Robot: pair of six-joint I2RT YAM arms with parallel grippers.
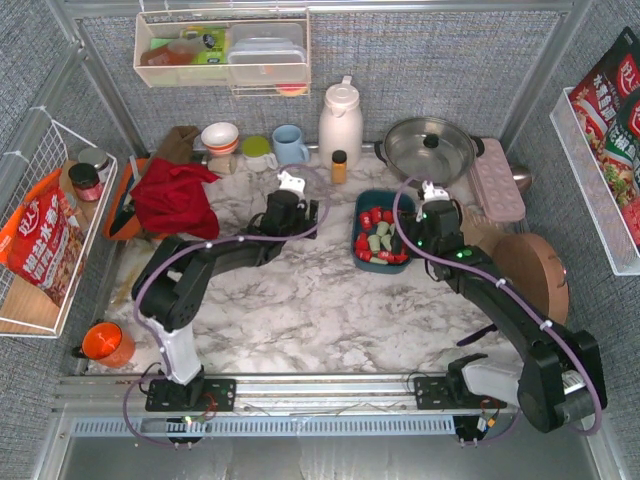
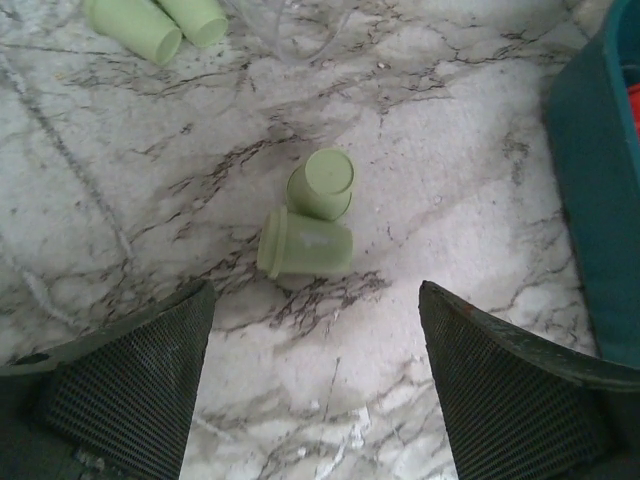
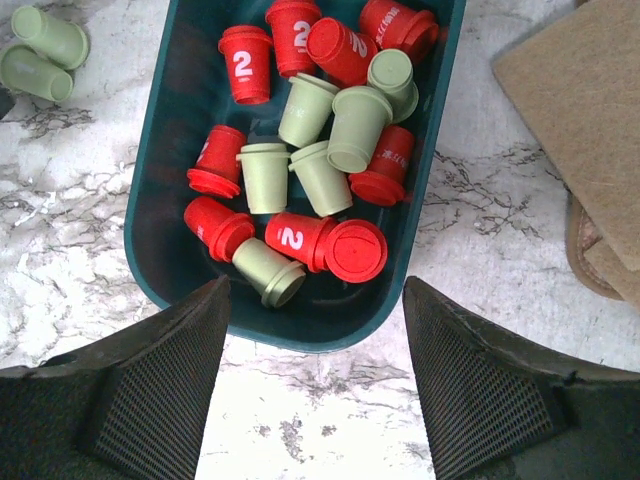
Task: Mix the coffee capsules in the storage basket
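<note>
The dark teal storage basket (image 1: 372,262) stands right of the table's centre. In the right wrist view the basket (image 3: 170,240) holds several red capsules (image 3: 330,245) and mint green capsules (image 3: 265,175), mingled and lying on their sides. Two green capsules (image 3: 40,50) lie outside it on the marble. My right gripper (image 3: 315,285) (image 1: 432,205) is open and empty over the basket's near end. My left gripper (image 2: 315,295) (image 1: 288,195) is open and empty above the marble, just short of two green capsules (image 2: 310,215). Two more green capsules (image 2: 155,25) lie farther off. The basket's wall (image 2: 600,190) shows at the right.
A white kettle (image 1: 340,120), amber bottle (image 1: 339,166), blue mug (image 1: 290,143) and lidded pot (image 1: 430,148) stand at the back. A pink tray (image 1: 497,178) and round wooden board (image 1: 535,270) lie right. A red cloth (image 1: 175,195) and white wire basket (image 1: 50,230) are left.
</note>
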